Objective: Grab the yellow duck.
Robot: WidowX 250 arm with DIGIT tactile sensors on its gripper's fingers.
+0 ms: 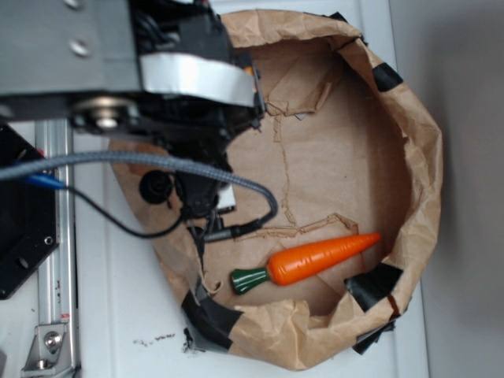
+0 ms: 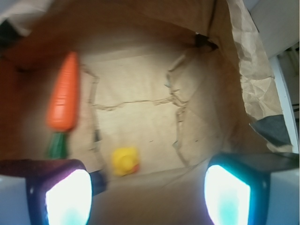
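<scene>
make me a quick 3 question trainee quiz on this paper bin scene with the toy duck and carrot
1. True or false: the small yellow rubber duck shows in the exterior view.
2. In the wrist view, which side of the duck does the long orange toy carrot with a green stem lie on? A left, B right
3. Fill in: the claw fingers stand ____, with the duck between and ahead of them.

Key
1. False; the arm hides it there, and only the carrot shows inside the crumpled brown paper bin.
2. A
3. open
</scene>
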